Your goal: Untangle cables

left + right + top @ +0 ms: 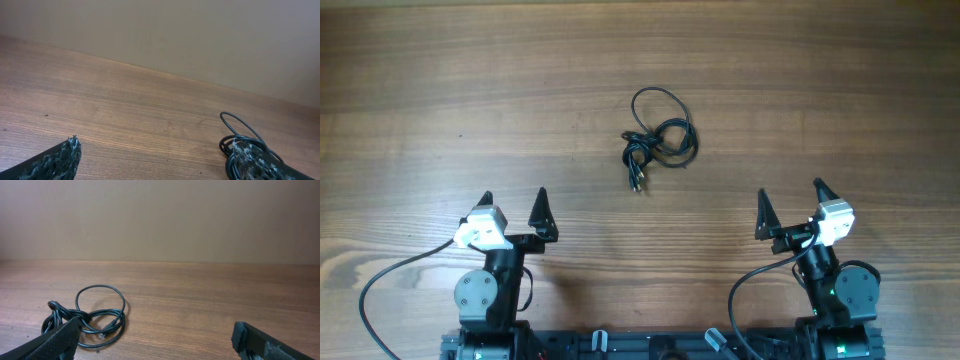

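Observation:
The cables [658, 137] lie as one small knotted bundle of thin black cords with loops and plug ends on the wooden table, in the middle, beyond both arms. The bundle also shows at the lower right of the left wrist view [239, 137] and at the lower left of the right wrist view [95, 315]. My left gripper [512, 205] is open and empty at the near left. My right gripper [788, 198] is open and empty at the near right. Neither touches the cables.
The wooden table [440, 90] runs all around the bundle. A plain beige wall [160, 215] stands behind its far edge. Thick black arm wires [390, 275] trail near the arm bases at the front edge.

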You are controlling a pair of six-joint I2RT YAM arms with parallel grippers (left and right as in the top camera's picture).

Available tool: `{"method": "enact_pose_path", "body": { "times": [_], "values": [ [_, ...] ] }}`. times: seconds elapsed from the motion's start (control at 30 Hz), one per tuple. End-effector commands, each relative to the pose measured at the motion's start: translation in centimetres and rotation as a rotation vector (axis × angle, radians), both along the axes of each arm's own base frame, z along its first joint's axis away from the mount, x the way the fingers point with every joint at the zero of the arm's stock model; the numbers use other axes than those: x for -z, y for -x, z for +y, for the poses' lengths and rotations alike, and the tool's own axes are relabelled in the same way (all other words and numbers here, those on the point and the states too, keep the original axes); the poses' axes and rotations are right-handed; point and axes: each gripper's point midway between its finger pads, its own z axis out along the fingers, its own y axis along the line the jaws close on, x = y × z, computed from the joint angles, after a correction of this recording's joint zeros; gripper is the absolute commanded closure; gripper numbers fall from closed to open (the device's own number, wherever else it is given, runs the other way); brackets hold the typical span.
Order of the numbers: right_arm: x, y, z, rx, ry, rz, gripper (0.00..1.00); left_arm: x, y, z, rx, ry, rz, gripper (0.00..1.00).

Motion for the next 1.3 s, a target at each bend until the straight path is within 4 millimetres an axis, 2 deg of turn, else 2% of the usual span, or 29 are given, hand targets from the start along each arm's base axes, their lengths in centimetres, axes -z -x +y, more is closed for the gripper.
{"method": "enact_pose_path", "body": {
  "times": [0.0,0.23,0.47,0.7,0.83,0.97,1.27],
  "values": [
    [0.2,-0.1,-0.2,0.016,-0.014,0.009,0.0,0.2,0.0,0.0,0.001,-0.02,-0.001,0.0],
    [0.1,-0.1,-0.2,0.012,-0.043,0.014,0.0,0.2,0.0,0.0,0.001,-0.02,-0.001,0.0],
    [-0.1,0.3,1.3,-0.073,-0.074,0.018,0.0,0.1,0.0,0.0,0.001,-0.019,-0.001,0.0],
    [-2.0,0.7,1.9,-0.112,-0.075,-0.015,0.0,-0.5,0.1,0.0,0.0,-0.019,-0.01,0.0],
    [-2.6,0.9,2.0,-0.12,-0.075,-0.016,0.0,-0.9,0.2,0.0,0.001,-0.019,-0.017,0.0],
    [-2.6,1.4,3.1,-0.193,-0.077,-0.013,0.0,-1.1,0.2,-0.6,0.035,-0.008,-0.02,0.0],
    [-3.0,1.5,3.8,-0.23,-0.146,0.061,0.0,-4.4,1.0,-0.8,0.044,0.011,-0.02,0.0]
  ]
}}
